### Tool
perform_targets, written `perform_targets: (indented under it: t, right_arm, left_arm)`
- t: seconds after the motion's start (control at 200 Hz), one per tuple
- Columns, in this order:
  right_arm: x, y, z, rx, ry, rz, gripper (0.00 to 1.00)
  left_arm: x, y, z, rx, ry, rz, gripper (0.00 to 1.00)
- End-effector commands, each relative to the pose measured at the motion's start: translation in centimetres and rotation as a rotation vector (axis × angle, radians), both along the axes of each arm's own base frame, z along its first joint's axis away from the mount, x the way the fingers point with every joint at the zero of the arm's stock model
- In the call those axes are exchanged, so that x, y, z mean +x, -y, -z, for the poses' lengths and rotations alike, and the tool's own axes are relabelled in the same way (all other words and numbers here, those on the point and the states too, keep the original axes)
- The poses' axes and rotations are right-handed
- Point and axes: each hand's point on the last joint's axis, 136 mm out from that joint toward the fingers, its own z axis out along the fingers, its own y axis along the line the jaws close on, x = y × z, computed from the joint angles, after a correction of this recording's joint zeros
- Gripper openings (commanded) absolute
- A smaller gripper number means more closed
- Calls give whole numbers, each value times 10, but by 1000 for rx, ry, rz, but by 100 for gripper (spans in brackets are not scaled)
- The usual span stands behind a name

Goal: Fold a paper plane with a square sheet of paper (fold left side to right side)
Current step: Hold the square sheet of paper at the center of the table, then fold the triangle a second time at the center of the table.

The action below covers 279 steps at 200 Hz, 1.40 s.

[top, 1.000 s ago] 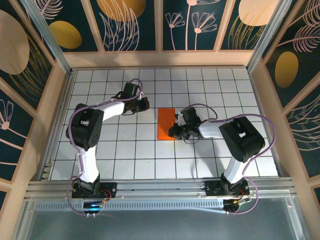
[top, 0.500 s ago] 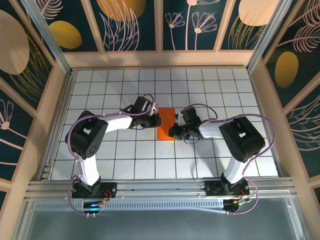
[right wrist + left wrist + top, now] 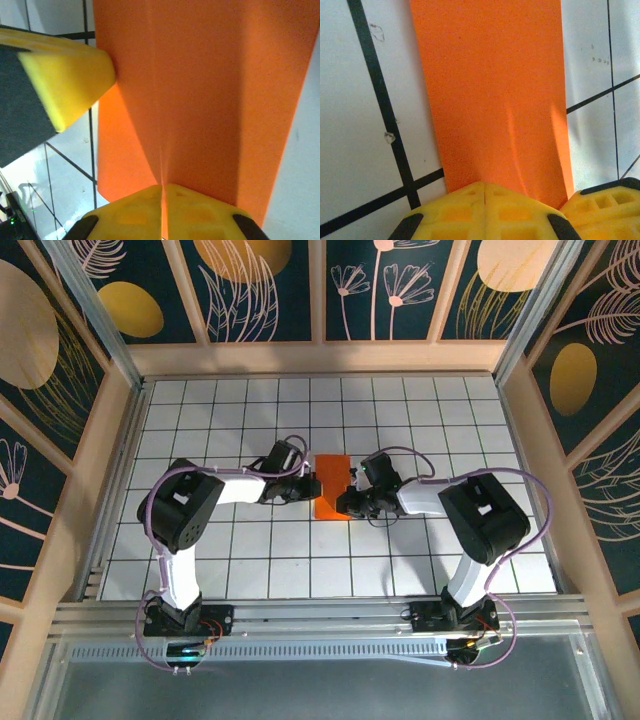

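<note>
Orange sheet (image 3: 331,480) lies on white gridded table (image 3: 250,550) amid floral walls (image 3: 270,290).

Arms: left arm (image 3: 180,512) and right arm (image 3: 485,512), white links, bulky black joint housings.
Cables: lilac cables (image 3: 546,510) looped loosely along both.
Hands: left hand (image 3: 485,189) and right hand (image 3: 162,194), yellow moulded fingers (image 3: 445,210), black inserts.
Bases (image 3: 185,618): black.

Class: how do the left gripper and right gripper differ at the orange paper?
The left gripper meets the orange paper at its left edge, the right gripper at its right edge. Left jaws are fully shut; an orange sliver shows between the right jaws. Both have yellow fingers.
</note>
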Motion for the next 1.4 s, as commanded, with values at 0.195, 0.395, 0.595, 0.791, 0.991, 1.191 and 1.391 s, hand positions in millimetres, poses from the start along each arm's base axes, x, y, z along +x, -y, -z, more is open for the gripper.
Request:
perform_targets:
  t: [0.195,0.395,0.595,0.791,0.991,1.191,1.391]
  right_arm:
    - [11,33,-38,-15,20,75,41]
    - [-7,38,-24,5,-55,71,43]
    - [-17,31,-10,19,-122,64,41]
    - [-22,26,-4,33,-143,53,40]
    - [-15,19,-11,76,-119,56,37]
    - [1,14,-20,118,-83,67,36]
    - [20,14,-24,135,-51,86,36]
  left_arm:
    - [-28,-22,29,84,-81,-49,0]
    - [-27,-20,27,82,-75,-42,0]
    - [-27,-19,27,81,-75,-41,0]
    - [-27,-18,26,80,-73,-39,0]
    - [-28,-17,27,83,-75,-36,0]
    - [-29,-16,26,80,-72,-34,0]
    - [-30,-15,26,79,-71,-30,0]
